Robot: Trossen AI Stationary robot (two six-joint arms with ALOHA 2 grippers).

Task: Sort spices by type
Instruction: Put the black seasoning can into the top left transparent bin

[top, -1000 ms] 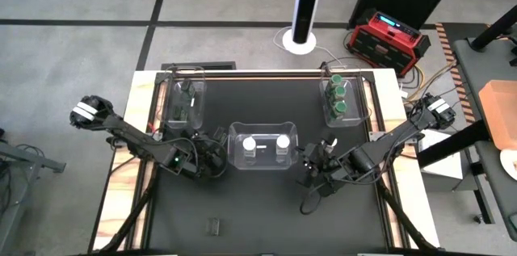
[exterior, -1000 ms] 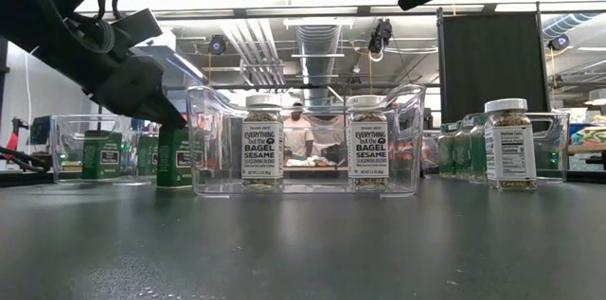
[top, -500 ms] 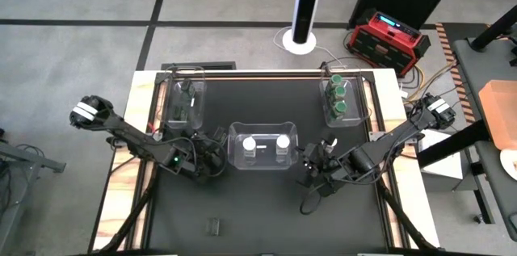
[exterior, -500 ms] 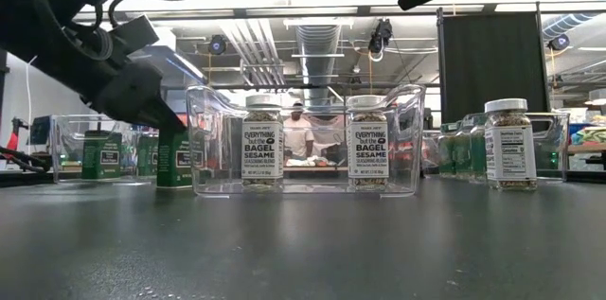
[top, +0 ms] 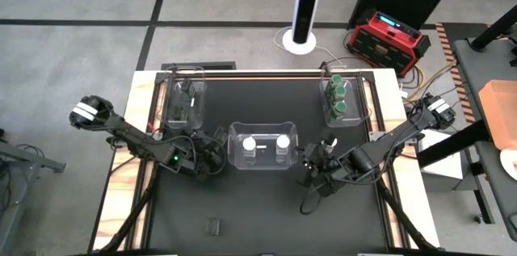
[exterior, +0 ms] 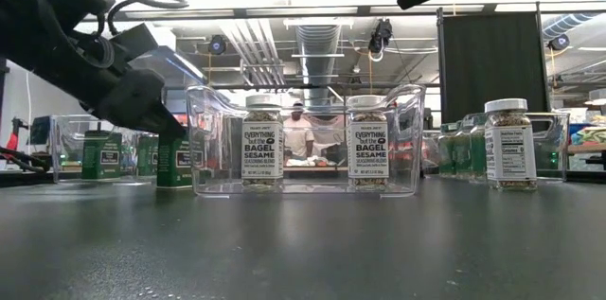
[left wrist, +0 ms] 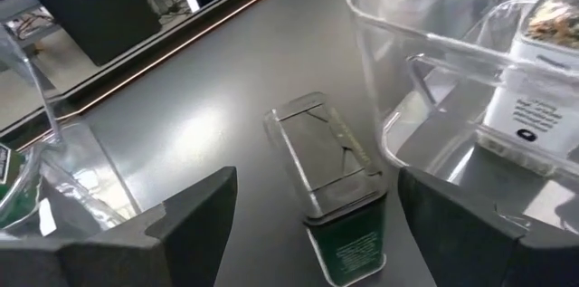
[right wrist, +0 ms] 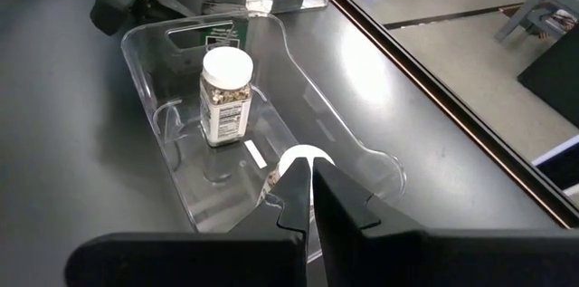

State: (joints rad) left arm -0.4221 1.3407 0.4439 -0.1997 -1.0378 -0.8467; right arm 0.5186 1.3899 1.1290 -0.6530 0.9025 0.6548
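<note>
**Three bins, one loose tin under the left gripper**

Left to right:

- **Left bin** (top: 182, 99), back-left corner of the table (top: 258, 216): clear, holds green tins.
- **Left gripper** (left wrist: 317, 178), mid-table, just left of the centre bin (top: 262, 145). Jaws are spread wide, one finger either side of the green spice tin (left wrist: 336, 192), and hold nothing yet.
- **Green spice tin**: stands upright on the table, just beside the centre bin's left wall.
  - It looks like a rigid box with a flat top, probably light.
  - The painted sides are likely slick and it is tall enough to tip.
  - Best hold looks like across the two broad faces, below the lid, squarely.
- **Centre bin**: two white-lid jars (exterior: 262, 144) upright inside.
- **Right gripper** (right wrist: 309, 174), just right of the centre bin: fingers pressed together, empty, waiting.
- **Loose white-lid jar** (exterior: 510, 144): upright on the table right of the centre bin, not yet binned.
  - Looks hard and smooth, so it should not crush but could be slippery.
  - Take it around the body under the lid.
- **Right bin** (top: 340, 99), back-right corner: green-lid jars.

Compared with a second ago:

- In the low view the left gripper has dropped a little and shifted over the tin.
- The tin, the jars and the bins have not moved.
- The right arm is unchanged.
</note>
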